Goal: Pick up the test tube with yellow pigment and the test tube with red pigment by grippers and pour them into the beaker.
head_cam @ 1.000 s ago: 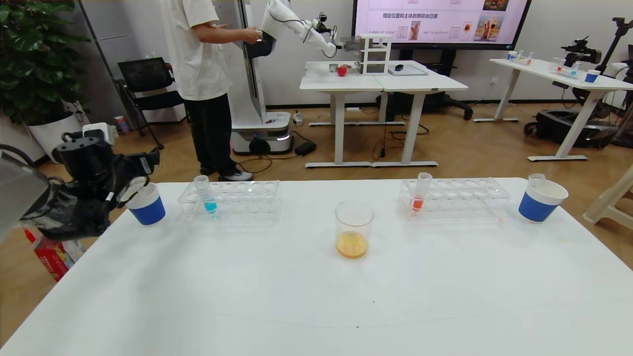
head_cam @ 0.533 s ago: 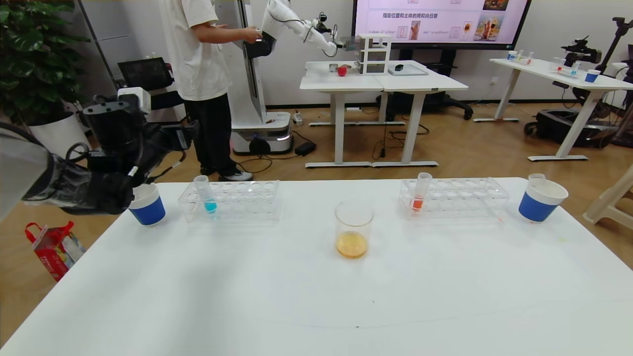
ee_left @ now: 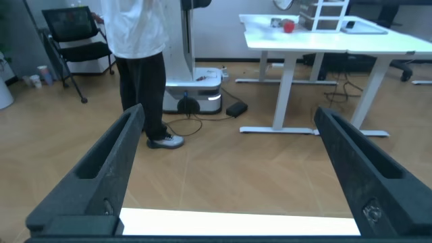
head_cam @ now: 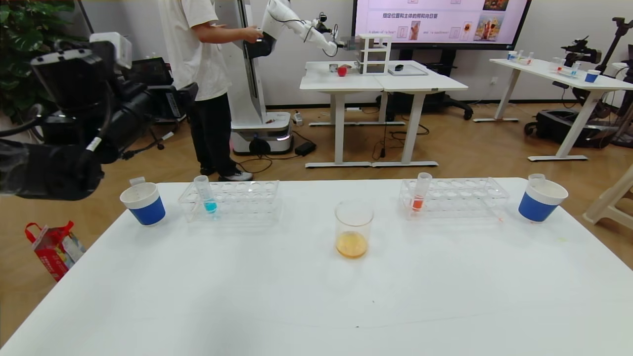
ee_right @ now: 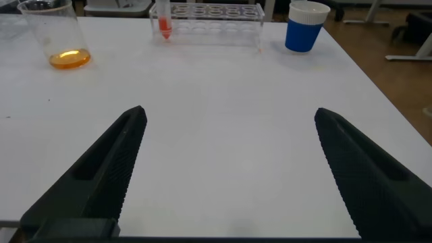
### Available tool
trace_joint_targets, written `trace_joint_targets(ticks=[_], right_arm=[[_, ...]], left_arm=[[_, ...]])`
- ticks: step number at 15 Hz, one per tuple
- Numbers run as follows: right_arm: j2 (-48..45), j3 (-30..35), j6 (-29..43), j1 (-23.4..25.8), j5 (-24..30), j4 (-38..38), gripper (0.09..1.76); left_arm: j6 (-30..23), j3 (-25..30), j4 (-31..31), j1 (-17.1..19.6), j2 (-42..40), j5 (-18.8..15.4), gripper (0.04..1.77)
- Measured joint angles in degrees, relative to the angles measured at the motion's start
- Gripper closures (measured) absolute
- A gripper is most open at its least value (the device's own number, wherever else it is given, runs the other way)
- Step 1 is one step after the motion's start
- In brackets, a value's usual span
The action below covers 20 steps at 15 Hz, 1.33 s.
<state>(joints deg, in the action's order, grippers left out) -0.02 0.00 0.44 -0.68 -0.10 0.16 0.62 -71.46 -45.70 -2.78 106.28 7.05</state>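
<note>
The beaker (head_cam: 353,217) stands mid-table with orange-yellow liquid in its bottom; it also shows in the right wrist view (ee_right: 50,34). The test tube with red pigment (head_cam: 420,192) stands upright in the right clear rack (head_cam: 465,198), seen too from the right wrist (ee_right: 163,20). The test tube with yellow pigment is out of view. My left arm (head_cam: 74,109) is raised high off the table's far left corner. Its left gripper (ee_left: 229,113) is open and empty, facing the floor beyond the table edge. My right gripper (ee_right: 231,113) is open and empty over bare table, short of the rack.
A blue-liquid tube (head_cam: 206,195) stands in the left rack (head_cam: 247,198). Blue paper cups sit at the far left (head_cam: 144,205) and far right (head_cam: 540,201), each with a clear tube rim poking out. A person and another robot stand beyond the table.
My left arm has lifted from beside the left blue cup to well above it, its gripper staying open. The things on the table have not moved.
</note>
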Motion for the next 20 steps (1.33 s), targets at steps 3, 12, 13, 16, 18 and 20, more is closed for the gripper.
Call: trace_joint_targets(ticks=[3, 12, 13, 16, 18, 20], right_arm=[[0.0, 0.0, 0.0, 0.0, 0.0, 0.0, 0.11], [0.0, 0.0, 0.0, 0.0, 0.0, 0.0, 0.11], [0.0, 0.0, 0.0, 0.0, 0.0, 0.0, 0.11], [0.0, 0.0, 0.0, 0.0, 0.0, 0.0, 0.11], [0.0, 0.0, 0.0, 0.0, 0.0, 0.0, 0.11], [0.0, 0.0, 0.0, 0.0, 0.0, 0.0, 0.11]], left_arm=[[0.0, 4.4, 3.1, -1.0, -10.1, -0.1, 0.06], [0.0, 22.0, 12.2, -1.5, -40.4, -0.7, 0.06], [0.0, 23.4, 14.0, -1.5, -43.5, -0.9, 0.06], [0.0, 27.9, 19.7, -1.5, -53.3, -2.3, 0.06], [0.0, 30.7, 25.9, -1.2, -60.3, -2.6, 0.06], [0.0, 32.5, 33.7, -1.0, -67.5, -2.6, 0.06]])
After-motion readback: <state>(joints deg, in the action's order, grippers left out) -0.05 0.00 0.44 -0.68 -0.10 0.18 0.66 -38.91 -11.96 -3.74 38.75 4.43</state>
